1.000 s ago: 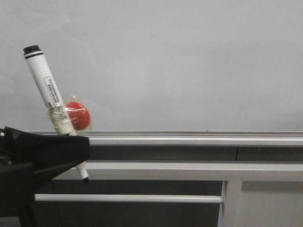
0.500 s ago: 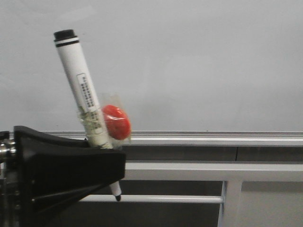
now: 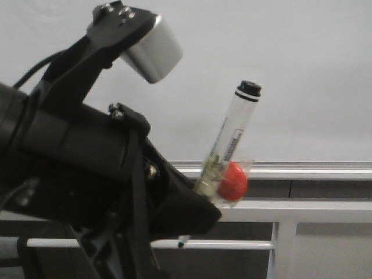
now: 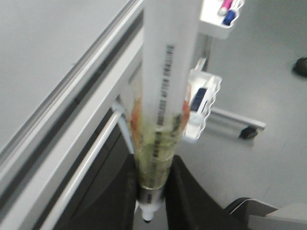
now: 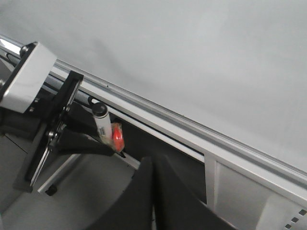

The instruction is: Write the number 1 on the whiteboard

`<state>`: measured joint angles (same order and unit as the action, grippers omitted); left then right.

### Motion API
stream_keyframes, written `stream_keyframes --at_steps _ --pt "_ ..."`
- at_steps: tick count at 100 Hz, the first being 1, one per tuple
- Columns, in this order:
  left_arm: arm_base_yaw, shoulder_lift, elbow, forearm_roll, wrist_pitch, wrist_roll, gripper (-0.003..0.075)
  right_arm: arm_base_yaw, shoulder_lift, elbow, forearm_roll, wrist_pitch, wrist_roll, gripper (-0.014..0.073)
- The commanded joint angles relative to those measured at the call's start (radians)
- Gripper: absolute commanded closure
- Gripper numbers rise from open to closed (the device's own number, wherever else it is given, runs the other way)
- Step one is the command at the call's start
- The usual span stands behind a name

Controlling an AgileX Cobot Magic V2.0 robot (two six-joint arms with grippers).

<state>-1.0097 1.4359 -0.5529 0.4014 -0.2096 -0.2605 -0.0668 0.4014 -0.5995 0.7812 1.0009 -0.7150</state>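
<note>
The whiteboard [image 3: 290,70] fills the back of the front view, with its silver tray rail [image 3: 314,170] below. The number 1 is not in view. My left gripper [image 3: 200,210] is shut on a white marker pen [image 3: 233,131] that tilts to the right, black cap up, its tip [image 3: 181,243] poking out below the fingers. A red ball [image 3: 233,181] is taped to the pen. The left wrist view shows the pen [image 4: 165,91] clamped between the black fingers [image 4: 192,201], beside the whiteboard [image 4: 43,52]. My right gripper [image 5: 154,164] is shut and empty, below the whiteboard [image 5: 192,52].
Grey metal bars [image 3: 279,244] of the stand run under the rail. White holders with spare markers [image 4: 221,14] and an eraser holder [image 4: 204,103] hang off the stand. A caster wheel [image 4: 248,132] rests on the grey floor. My left arm [image 3: 64,151] covers the left of the front view.
My left arm has risen and swung right, now filling the left of the front view. The pen has gone from leaning left to leaning right, still gripped.
</note>
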Motion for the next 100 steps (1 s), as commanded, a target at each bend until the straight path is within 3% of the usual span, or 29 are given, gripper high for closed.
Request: stream_keyframes --at_steps 1,23,44,82,100 --pt "0.001 -0.082 -0.056 0.035 0.141 -0.009 0.0740 0.001 0.019 -0.033 0.056 -0.027 -0.033 0.0657" --pt "-0.044 -0.274 -0.056 0.064 0.415 0.018 0.0740 0.001 0.028 -0.033 0.094 0.003 -0.057 0.0657" --pt "-0.063 -0.364 -0.056 0.064 0.539 0.024 0.0740 0.001 0.137 -0.033 0.158 0.056 -0.107 0.0657" --pt "-0.063 -0.365 -0.056 0.075 0.532 0.026 0.0740 0.016 0.346 -0.033 0.283 0.059 -0.266 0.0654" --pt "-0.063 -0.365 -0.056 0.083 0.513 0.026 0.0740 0.173 0.444 -0.033 0.305 -0.029 -0.303 0.0654"
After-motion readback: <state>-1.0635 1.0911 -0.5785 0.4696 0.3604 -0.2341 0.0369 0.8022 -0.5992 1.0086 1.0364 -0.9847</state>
